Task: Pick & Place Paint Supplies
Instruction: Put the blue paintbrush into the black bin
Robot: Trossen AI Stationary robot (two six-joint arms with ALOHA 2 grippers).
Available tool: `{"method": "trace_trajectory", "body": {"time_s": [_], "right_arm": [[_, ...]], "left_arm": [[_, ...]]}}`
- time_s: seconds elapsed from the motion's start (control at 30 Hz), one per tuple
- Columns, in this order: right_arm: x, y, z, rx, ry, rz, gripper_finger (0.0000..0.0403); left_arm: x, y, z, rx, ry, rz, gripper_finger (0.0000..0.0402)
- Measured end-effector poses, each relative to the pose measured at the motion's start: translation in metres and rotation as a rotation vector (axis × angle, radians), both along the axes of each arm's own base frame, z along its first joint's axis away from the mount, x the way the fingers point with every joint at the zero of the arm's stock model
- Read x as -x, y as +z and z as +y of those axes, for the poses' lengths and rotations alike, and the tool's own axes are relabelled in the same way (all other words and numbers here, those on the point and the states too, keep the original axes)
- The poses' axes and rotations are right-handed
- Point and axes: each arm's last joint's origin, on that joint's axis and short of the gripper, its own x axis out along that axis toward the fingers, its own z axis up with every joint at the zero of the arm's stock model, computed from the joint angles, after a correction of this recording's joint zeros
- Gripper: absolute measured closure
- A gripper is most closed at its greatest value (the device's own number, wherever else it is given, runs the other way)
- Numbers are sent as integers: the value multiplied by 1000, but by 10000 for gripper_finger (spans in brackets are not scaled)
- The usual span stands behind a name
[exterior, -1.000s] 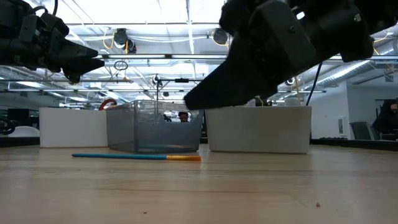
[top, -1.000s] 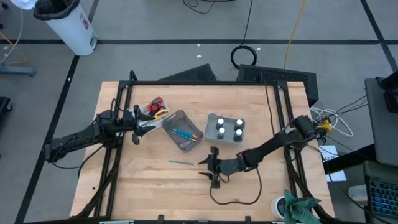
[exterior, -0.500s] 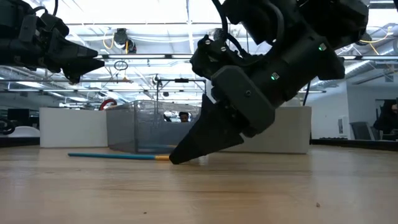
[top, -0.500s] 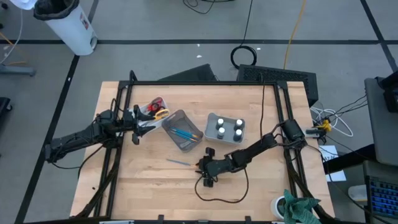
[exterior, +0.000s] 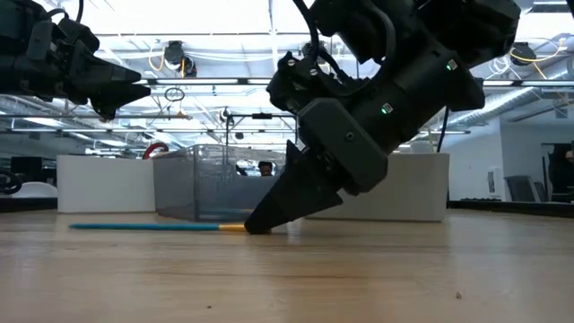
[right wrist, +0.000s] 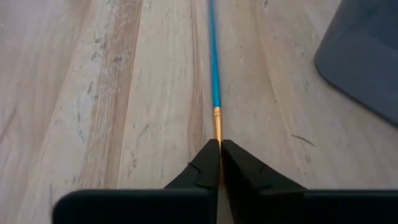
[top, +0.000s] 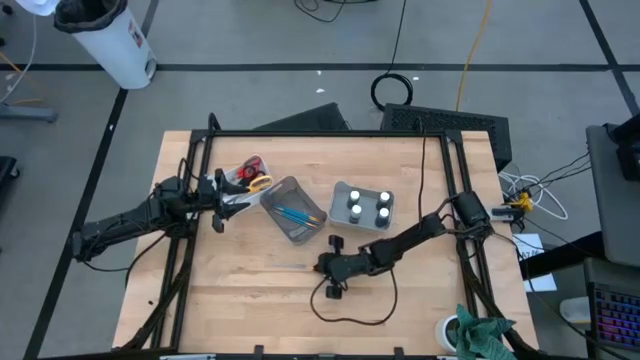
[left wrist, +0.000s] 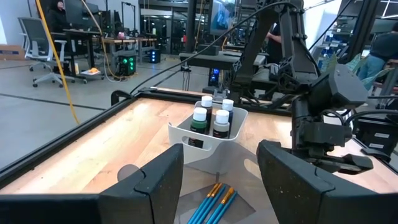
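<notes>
A thin teal brush (right wrist: 214,62) with an orange end lies flat on the wooden table (top: 230,300), left of my right gripper (right wrist: 219,152), which is shut on that end. The low view shows the brush (exterior: 143,227) stretching away from the fingertips (exterior: 258,226). My left gripper (left wrist: 221,180) hangs part open above a white container, left of a clear bin (top: 293,210) that holds blue brushes (left wrist: 211,202). Dark bottles with white caps (left wrist: 211,115) stand in a white tub (top: 363,205). Scissors (top: 252,175) sit in a container at the far left. My right gripper pinches the brush's orange end (right wrist: 217,121) between its two fingertips. The fingers slant down from the table's right side and lie along the brush. The brush lies level on the table, its teal handle (exterior: 134,227) pointing away from the gripper.
The clear bin (exterior: 220,184) and the white tub (exterior: 372,187) stand just beyond the brush. A black cable (top: 355,310) loops on the table near my right arm. Open wood lies along the near edge.
My right gripper has sunk to the table, tipped its fingers further down and gone toward the table's left edge. Its fingers have shut on the brush's orange end. The brush has slid a little along its own length toward the left.
</notes>
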Motion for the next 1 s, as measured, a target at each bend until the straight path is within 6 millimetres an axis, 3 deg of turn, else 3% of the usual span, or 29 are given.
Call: {"method": "trace_trajectory", "body": {"time_s": [0.1,0.37,0.57,0.73,1.0], "right_arm": [[1,-2,0,6,2,21,398],[0,7,1,-16,12,-15,401],[5,33,9,-31,57,-80,402],[9,67,20,-59,86,-185,402],[18,97,31,-55,146,-279,403]], "left_arm": [[0,0,0,0,-1,0,188],[0,0,0,0,-1,0,188],[0,0,0,0,-1,0,188],[0,0,0,0,-2,1,188],[0,0,0,0,-2,0,188]]}}
